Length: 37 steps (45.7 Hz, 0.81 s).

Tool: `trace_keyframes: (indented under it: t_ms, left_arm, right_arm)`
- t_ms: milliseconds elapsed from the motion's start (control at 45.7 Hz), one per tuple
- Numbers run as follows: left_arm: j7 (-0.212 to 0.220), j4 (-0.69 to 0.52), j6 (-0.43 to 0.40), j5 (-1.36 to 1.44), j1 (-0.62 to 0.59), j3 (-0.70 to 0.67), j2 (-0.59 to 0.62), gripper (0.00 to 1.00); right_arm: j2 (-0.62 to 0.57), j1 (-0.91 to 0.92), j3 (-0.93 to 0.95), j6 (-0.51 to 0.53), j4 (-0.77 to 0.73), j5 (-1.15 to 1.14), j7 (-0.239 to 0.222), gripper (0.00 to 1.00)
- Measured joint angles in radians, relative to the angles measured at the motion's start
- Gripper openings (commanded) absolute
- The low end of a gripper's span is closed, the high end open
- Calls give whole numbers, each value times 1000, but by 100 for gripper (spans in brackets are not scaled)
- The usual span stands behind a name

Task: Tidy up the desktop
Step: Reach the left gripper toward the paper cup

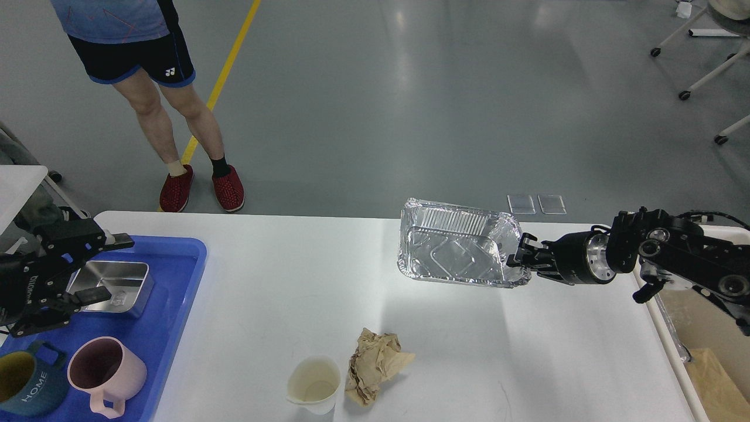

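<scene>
Over the far right part of the wide white matte counter (pixel 281 281), the right claw (pixel 523 258) is clamped on the right-hand rim of a crinkled silver foil tray (pixel 457 252), holding it tilted, open side toward the camera; whether its lower edge clears the surface I cannot tell. Tray judged very light, thin, easily dented; rim the only stiff part, so a rim pinch is sensible, but squeeze gently or the wall buckles.

Left claw (pixel 88 266) spread wide, nothing in it, hanging above the blue plastic bin (pixel 181 281) at the counter's left end. Bin holds a rectangular steel dish (pixel 114 282), a pink mug (pixel 105 369) and a dark teal mug with yellow interior (pixel 26 387).

Left on the counter, near front: a white paper cup (pixel 313 384), empty, upright, just beside a crumpled brown paper wad (pixel 375 363).

- Cup: light, soft-walled; grip mid-wall, keep upright.
- Wad: nearly weightless, compressible; pinch anywhere across its bulk.

Person standing beyond the far edge.
</scene>
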Motion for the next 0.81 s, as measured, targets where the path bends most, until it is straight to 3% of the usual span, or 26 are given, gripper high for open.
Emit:
trace_keyframes:
  t_ms: [131, 285, 460, 679, 810]
  left_arm:
    - [1, 0, -15, 97, 0, 9, -2, 95]
    - [9, 1, -86, 200, -8, 10, -87, 95]
    - [46, 10, -157, 373, -28, 11, -207, 95]
    - [130, 31, -171, 481, -49, 61, -343, 95]
    - [145, 69, -172, 489, -82, 124, -432, 94]
  right_arm:
    - [2, -4, 4, 1, 0, 0, 0, 0]
    - [4, -10, 7, 3, 0, 0, 0, 0]
    - [3, -14, 8, 5, 0, 0, 1, 0]
    - [4, -19, 14, 5, 0, 0, 1, 0]
    - [8, -22, 15, 5, 0, 0, 1, 0]
